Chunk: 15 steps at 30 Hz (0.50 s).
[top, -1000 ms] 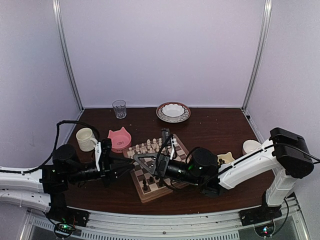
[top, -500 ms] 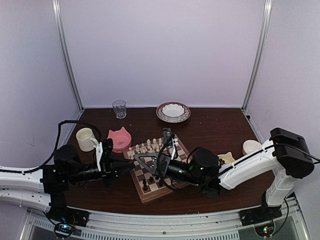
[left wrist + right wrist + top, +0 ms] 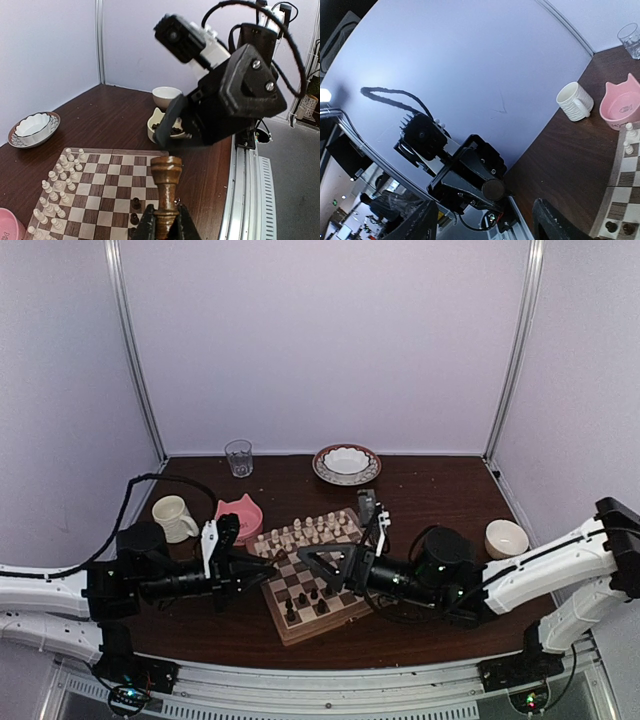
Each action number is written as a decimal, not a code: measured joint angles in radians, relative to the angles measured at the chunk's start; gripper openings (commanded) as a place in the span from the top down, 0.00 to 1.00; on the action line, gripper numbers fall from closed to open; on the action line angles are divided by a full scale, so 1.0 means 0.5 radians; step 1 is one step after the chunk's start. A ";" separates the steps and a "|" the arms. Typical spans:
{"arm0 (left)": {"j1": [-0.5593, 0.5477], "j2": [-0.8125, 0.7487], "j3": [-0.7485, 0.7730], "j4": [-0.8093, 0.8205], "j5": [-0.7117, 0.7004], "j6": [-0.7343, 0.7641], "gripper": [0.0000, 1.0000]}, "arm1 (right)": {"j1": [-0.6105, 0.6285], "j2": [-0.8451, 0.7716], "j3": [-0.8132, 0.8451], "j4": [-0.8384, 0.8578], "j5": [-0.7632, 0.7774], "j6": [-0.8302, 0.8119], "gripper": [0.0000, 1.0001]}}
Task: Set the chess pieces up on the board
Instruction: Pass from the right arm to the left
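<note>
My left gripper (image 3: 165, 226) is shut on the base of a dark brown chess piece (image 3: 166, 181), held upright over the left edge of the board (image 3: 102, 177). In the top view the left gripper (image 3: 264, 568) hovers at the board's (image 3: 345, 595) left edge. My right gripper (image 3: 303, 563) faces it a short way off, open and holding nothing. The right wrist view shows its two fingers (image 3: 421, 222) spread wide, with the held piece's round base (image 3: 493, 190) between them and further off. A few dark pieces (image 3: 135, 203) stand on the board. Cream pieces (image 3: 300, 534) line the far side.
A cream mug (image 3: 175, 517) and a pink cat-eared bowl (image 3: 240, 517) stand left of the board. A glass (image 3: 238, 456) and a patterned bowl (image 3: 346, 463) are at the back. A cream bowl (image 3: 505, 538) sits right, next to a pale dish of dark pieces (image 3: 165, 129).
The right gripper has opened and drawn back to the right, away from the left gripper. The left gripper has closed on the dark piece and has shifted slightly right.
</note>
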<state>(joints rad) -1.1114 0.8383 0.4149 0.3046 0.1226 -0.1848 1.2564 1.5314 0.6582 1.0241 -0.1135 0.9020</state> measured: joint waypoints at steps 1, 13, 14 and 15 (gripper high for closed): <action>0.000 0.027 0.029 -0.030 0.001 0.000 1.00 | -0.002 -0.101 -0.008 -0.113 0.013 -0.058 0.32; 0.000 0.313 0.192 -0.215 0.033 0.001 1.00 | 0.079 -0.976 0.700 -2.255 0.391 -1.109 0.29; 0.000 0.327 0.203 -0.231 0.034 0.001 1.00 | 0.081 -0.983 0.756 -2.357 0.426 -1.170 0.29; 0.000 0.336 0.208 -0.239 0.034 0.001 1.00 | 0.081 -0.984 0.802 -2.441 0.456 -1.228 0.29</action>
<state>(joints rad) -1.1114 1.0065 0.5190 0.1852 0.1398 -0.1844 1.2968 1.0393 1.0592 -0.1967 0.1146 0.2878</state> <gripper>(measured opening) 0.103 0.705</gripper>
